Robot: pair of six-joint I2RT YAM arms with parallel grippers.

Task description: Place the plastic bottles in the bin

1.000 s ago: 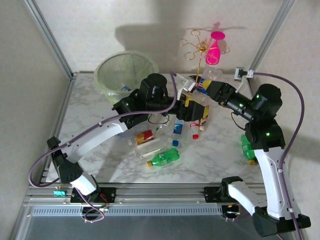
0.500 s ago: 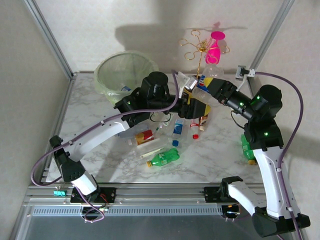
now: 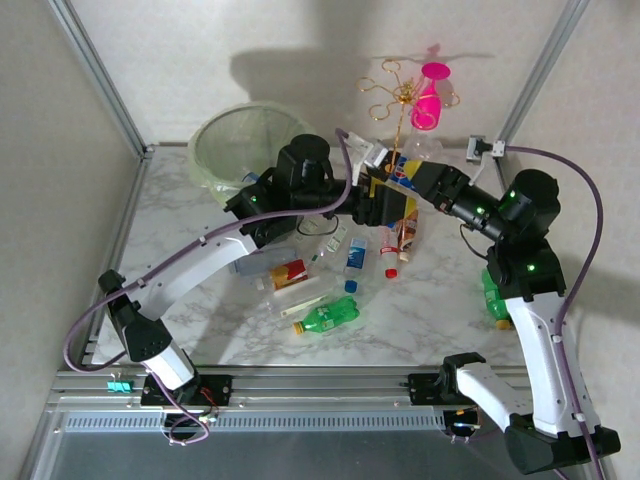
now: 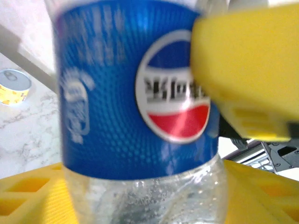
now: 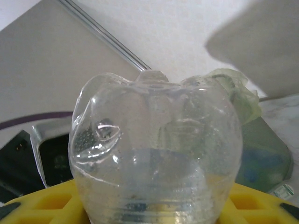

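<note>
I work at a table (image 3: 440, 320) with a white marble top veined in grey. Plain off-white walls (image 3: 300, 35) close it in at the back and on both sides. Slanting aluminium posts (image 3: 100, 75) rise from the two far corners, and a grooved metal rail (image 3: 320, 385) runs along the near edge. The light is bright and even, with soft grey shadows (image 3: 290, 75) on the back wall.
</note>
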